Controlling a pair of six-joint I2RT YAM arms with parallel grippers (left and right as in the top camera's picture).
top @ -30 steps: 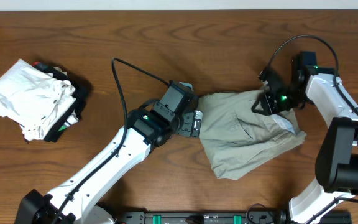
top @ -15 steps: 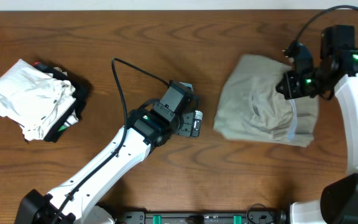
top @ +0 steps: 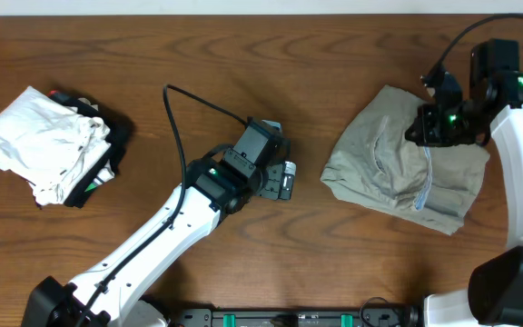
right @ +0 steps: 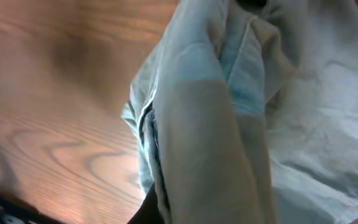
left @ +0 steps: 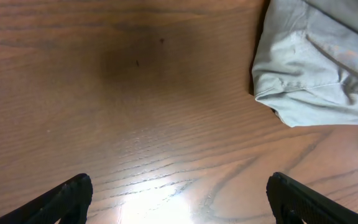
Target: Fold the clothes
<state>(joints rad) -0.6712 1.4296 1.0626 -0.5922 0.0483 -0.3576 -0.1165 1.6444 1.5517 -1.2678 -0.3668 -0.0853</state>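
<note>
The pale khaki-green cotton garment point(top: 398, 177) lies crumpled at about 3 o'clock on the brown wooden table point(top: 243, 64), with its stitched seams and a pale lining strip facing up. Its upper edge, toward 1 o'clock, is gathered and drawn up into a peak, while the rest spreads down toward 5 o'clock and rests on the wood.

The right end effector point(top: 428, 130) sits at that peak with its jaws pinched fully together on a bunch of the fabric. In the right wrist view the gripped cloth hangs in thick folds that fill most of the picture, hiding the fingers, and wood shows only to the left.

The left end effector point(top: 286, 180) is near the table's centre, pointing toward 3 o'clock and well apart from the garment. Its jaws are spread wide and hold nothing. In the left wrist view its two dark fingertips point(left: 67, 198) stand at the bottom corners over bare wood, and a folded corner of the garment shows at the upper right. A black cable point(top: 175, 109) loops from this arm toward 11 o'clock.

At 9 o'clock a rumpled white cloth garment point(top: 34, 145) lies on top of a black garment point(top: 112, 141).
</note>
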